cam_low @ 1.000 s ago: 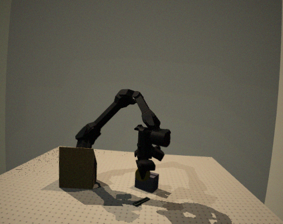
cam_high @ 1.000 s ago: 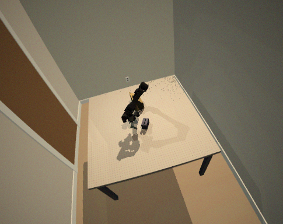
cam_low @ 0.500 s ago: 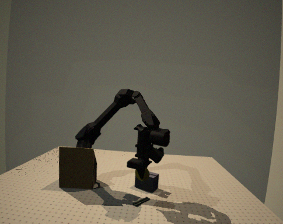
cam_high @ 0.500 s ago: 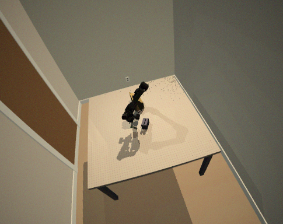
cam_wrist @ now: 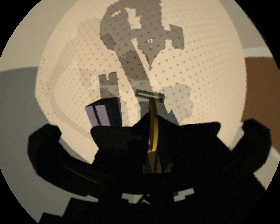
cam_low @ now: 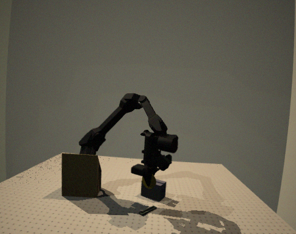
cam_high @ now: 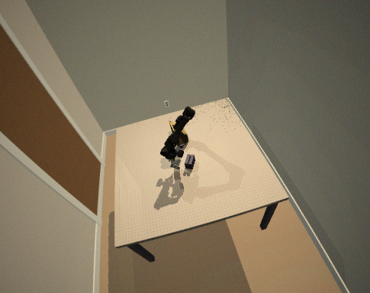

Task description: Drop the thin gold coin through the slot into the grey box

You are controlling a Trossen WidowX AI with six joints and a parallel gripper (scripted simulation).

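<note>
The gold coin (cam_low: 154,182) (cam_wrist: 154,132) is held edge-down between the fingers of my gripper (cam_low: 149,183) (cam_wrist: 149,115), which is shut on it above the table. The coin looks nearly edge-on in the wrist view. The dark-green holder (cam_high: 175,166) (cam_low: 148,210) (cam_wrist: 150,95) lies empty on the table, ahead of the coin in the wrist view. The closed grey box (cam_high: 189,162) (cam_low: 153,193) (cam_wrist: 115,113) stands to the left of the coin in the wrist view. A dark slot line runs along its lid. The coin is not over the slot. In the top view the arm hides the coin.
A brown upright block (cam_low: 80,174) stands by the arm's base in the exterior view. The arm's shadow falls across the dotted table top (cam_high: 142,217) (cam_low: 22,213). A wall borders the table's right side in the top view.
</note>
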